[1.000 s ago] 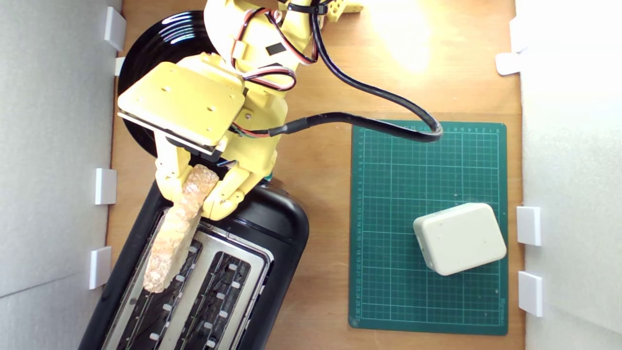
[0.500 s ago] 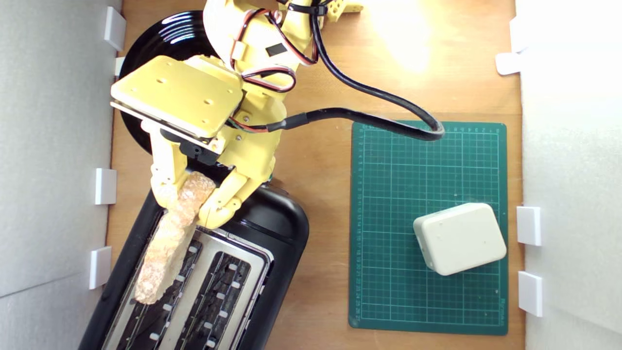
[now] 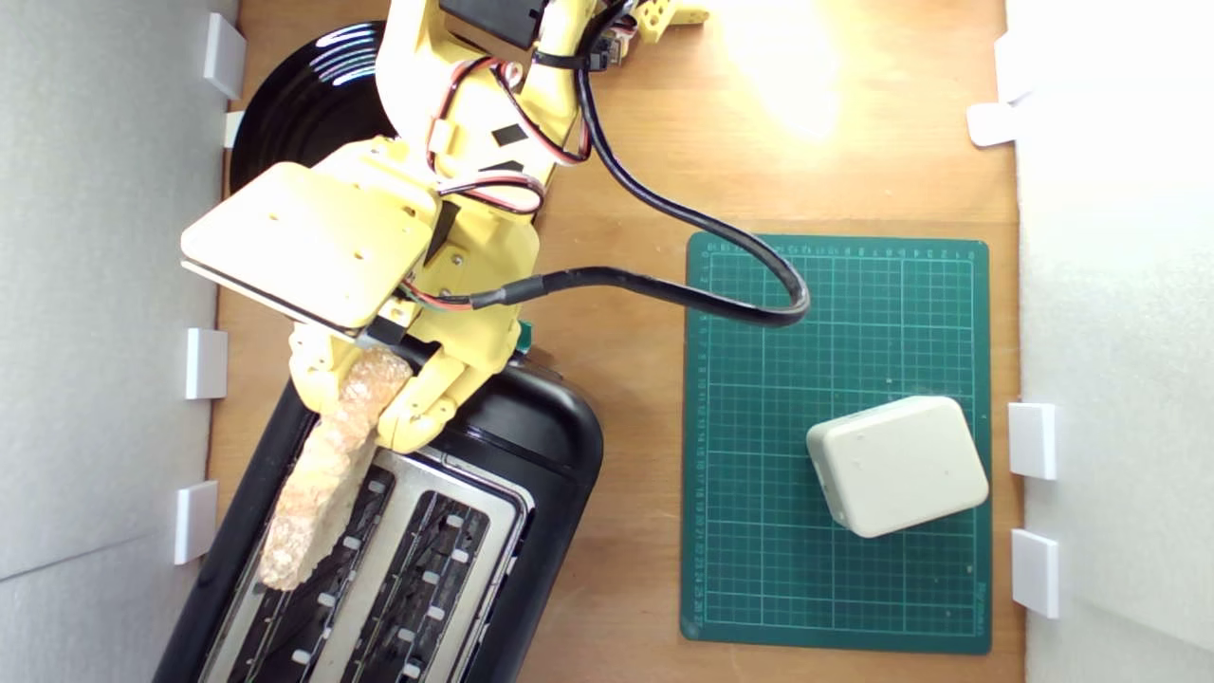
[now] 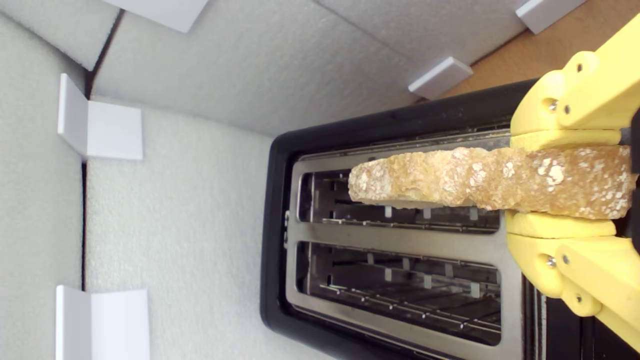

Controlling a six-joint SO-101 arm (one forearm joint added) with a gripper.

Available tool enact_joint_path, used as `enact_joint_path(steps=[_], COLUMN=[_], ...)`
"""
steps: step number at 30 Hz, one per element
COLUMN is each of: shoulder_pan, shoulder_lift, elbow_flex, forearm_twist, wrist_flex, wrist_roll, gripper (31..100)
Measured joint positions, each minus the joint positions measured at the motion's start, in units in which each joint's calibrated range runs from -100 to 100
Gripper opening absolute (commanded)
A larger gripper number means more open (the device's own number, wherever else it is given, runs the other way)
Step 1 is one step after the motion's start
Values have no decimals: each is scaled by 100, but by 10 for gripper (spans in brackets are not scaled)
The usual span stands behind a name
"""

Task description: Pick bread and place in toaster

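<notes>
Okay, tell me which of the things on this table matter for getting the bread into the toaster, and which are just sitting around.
Part of the job:
- bread, held in the tool, over the slot nearer the exterior view's left
- toaster, both slots empty

Just lying about:
- black plate
- green cutting mat
- white block on the mat

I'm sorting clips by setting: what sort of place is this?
Likely a tabletop robot test bench, not a kitchen: white foam walls fence in a wooden table with a green cutting mat beside the toaster.

green cutting mat (image 3: 835, 436), tiny ruler numerals along edges, unreadable
</notes>
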Motion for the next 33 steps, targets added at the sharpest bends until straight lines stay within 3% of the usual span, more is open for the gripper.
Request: enact_joint_path(steps=[19,25,33], shoulder_pan=[92,165,183], shoulder_lift=[353,496,546], elbow_flex=[-102,-139,-148], forearm_twist=[-258,-578,-595], wrist_flex=[-161,-195,-195], wrist_roll=[-114,-114,-114], gripper=[551,551,551])
